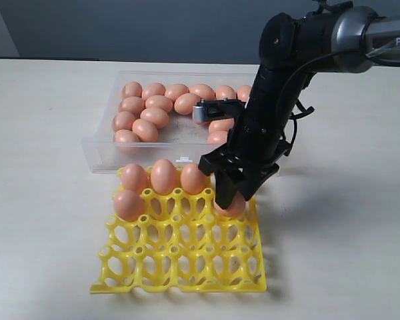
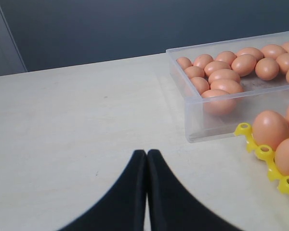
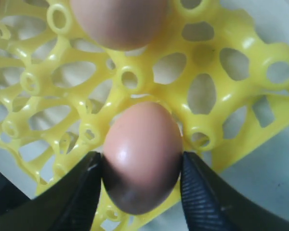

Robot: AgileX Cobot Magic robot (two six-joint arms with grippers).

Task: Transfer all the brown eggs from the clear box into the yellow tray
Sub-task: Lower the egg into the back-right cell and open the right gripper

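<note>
- A pale cream table [image 1: 40, 220] with a matte top fills the foreground.
- A dark blue-grey wall [image 1: 153, 27] stands behind it.
- The light is soft and even.

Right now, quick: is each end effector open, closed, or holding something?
Left end effector: closed, holding nothing.
Right end effector: closed on a brown egg at the yellow tray.

Light is bright, even and soft in all three views, falling from above. In the exterior view the arm [image 1: 267, 127] throws a faint, blurred shadow on the pale desk [image 1: 333, 213]. In the right wrist view a brown egg [image 3: 142, 159] shows a small pale highlight and a dark underside, and the yellow tray [image 3: 221, 43] behind it looks slightly soft. In the left wrist view the black end effector [image 2: 147, 154] is featureless.
</note>
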